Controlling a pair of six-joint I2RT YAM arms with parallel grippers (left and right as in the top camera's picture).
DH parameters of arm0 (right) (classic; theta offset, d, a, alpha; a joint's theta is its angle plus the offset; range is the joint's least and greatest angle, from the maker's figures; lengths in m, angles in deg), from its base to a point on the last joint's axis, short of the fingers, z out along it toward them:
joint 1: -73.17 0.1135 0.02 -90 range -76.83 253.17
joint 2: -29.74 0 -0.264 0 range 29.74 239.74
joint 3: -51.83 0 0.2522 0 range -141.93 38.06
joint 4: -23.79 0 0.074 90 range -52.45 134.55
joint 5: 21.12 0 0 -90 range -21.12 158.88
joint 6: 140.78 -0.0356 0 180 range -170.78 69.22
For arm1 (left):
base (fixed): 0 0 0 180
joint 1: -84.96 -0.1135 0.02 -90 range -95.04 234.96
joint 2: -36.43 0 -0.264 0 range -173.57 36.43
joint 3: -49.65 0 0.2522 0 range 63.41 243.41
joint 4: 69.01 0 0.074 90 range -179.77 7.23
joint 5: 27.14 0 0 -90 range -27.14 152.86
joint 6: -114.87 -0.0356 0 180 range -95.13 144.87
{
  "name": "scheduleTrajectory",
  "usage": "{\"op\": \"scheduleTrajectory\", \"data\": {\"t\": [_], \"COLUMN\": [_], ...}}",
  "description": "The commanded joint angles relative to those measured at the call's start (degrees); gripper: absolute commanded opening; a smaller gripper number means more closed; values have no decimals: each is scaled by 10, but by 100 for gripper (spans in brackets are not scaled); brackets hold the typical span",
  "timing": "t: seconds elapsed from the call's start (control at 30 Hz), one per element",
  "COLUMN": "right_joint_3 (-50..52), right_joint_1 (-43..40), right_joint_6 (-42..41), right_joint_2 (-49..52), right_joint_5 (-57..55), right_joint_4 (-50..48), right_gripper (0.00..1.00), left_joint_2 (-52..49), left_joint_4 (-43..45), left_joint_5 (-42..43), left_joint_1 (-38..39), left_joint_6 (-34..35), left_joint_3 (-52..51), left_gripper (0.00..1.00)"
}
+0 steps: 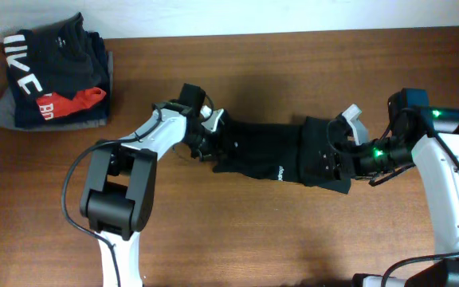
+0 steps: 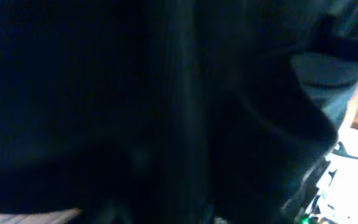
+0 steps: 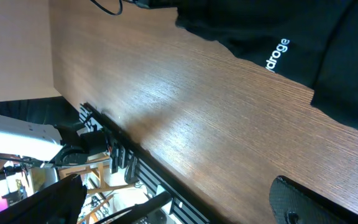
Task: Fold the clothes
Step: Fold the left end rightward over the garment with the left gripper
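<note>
The clothes (image 1: 269,151) are a black garment bunched into a long strip across the middle of the wooden table (image 1: 253,239). Small white lettering (image 1: 280,171) shows near its front edge. My left gripper (image 1: 208,130) sits at the strip's left end, pressed into the fabric. The left wrist view is filled with dark cloth (image 2: 135,93), which hides the jaws. At the right end my right gripper (image 1: 343,135) hovers over the cloth. In the right wrist view that gripper (image 3: 176,186) is open over bare wood, with the garment (image 3: 316,37) beyond it.
A stack of folded garments (image 1: 54,72), dark, red and grey, lies at the back left corner. The right wrist view shows the table's front edge with a black rail (image 3: 135,165) beneath it.
</note>
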Motion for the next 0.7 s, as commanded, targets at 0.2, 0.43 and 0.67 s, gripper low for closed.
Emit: {"op": "scheduleTrajectory", "data": {"t": [0.2,0.43,0.67], "right_joint_3": [6,6,6], "right_joint_1": [-2,-2,-2], "right_joint_6": [10,10,9], "right_joint_2": [-10,-10,-10], "right_joint_5": [-13,-22,-26], "right_joint_4": [2,0,-7], "right_gripper": [99,99,99], "left_joint_2": [-17,10,95], "left_joint_4": [3,-54,-183], "left_joint_5": [-24,-119,-297], "left_joint_1": [4,-2,-38], "left_joint_6": [8,8,8], "left_joint_3": [-9,3,15], "left_gripper": [1,0,1]}}
